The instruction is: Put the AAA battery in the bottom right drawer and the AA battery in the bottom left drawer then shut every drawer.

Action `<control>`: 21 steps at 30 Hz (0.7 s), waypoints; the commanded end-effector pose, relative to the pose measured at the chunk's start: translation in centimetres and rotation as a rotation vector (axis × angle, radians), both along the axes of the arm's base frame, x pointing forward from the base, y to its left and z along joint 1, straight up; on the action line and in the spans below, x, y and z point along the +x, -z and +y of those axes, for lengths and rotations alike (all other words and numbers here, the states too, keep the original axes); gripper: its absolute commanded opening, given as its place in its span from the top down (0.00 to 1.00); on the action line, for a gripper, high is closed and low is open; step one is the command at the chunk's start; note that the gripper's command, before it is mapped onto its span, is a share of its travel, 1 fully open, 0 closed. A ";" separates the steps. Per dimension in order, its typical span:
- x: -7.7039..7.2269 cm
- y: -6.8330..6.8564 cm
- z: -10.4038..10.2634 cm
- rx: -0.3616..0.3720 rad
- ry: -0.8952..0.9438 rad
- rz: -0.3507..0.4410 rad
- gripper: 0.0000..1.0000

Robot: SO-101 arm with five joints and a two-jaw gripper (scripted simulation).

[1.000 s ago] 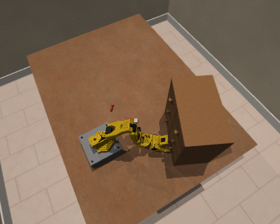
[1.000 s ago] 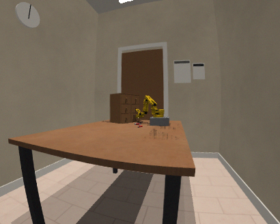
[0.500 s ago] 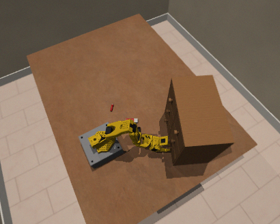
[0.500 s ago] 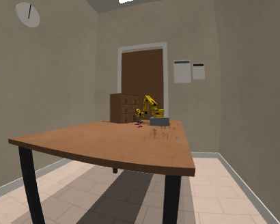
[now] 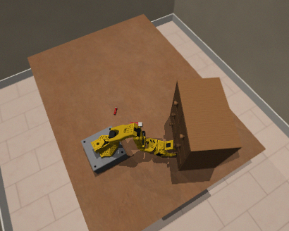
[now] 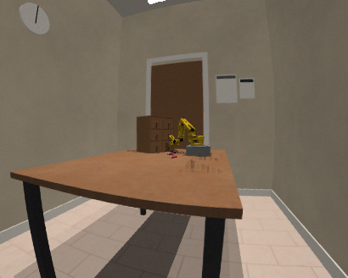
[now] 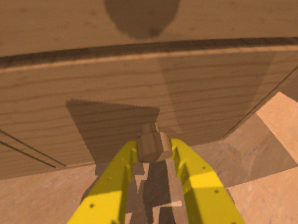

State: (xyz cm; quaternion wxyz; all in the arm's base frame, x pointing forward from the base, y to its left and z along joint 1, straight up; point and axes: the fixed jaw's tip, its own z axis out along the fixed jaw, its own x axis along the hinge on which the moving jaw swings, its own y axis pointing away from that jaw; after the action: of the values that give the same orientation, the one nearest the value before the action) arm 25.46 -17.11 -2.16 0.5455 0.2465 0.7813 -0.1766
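The wooden chest [image 5: 202, 120] stands at the table's right, its drawers facing the arm, and it also shows in the exterior view [image 6: 154, 133]. All drawers look shut. My gripper [image 7: 152, 152] is low at the table, shut on the round wooden knob [image 7: 152, 142] of the bottom row's right drawer, near the chest's corner. It shows in the overhead view [image 5: 175, 149] too. A small red battery [image 5: 115, 110] lies on the table left of the chest. A red and white thing [image 5: 137, 123] lies partly hidden behind the arm. I cannot tell which battery is which.
The arm's grey base [image 5: 101, 155] sits near the table's left edge. The chest's other knobs [image 5: 174, 114] stick out toward the arm. The table edge runs close behind the chest.
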 end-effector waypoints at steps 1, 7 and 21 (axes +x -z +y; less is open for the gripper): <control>0.5 -0.3 0.6 0.009 -0.023 -0.012 1.00; 0.5 -0.3 0.6 0.009 -0.023 -0.012 1.00; -0.3 -0.3 0.6 0.005 -0.008 -0.010 1.00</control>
State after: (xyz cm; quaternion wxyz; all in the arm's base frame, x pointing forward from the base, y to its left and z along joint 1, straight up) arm 25.26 -17.00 -2.15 0.5453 0.2475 0.7813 -0.1760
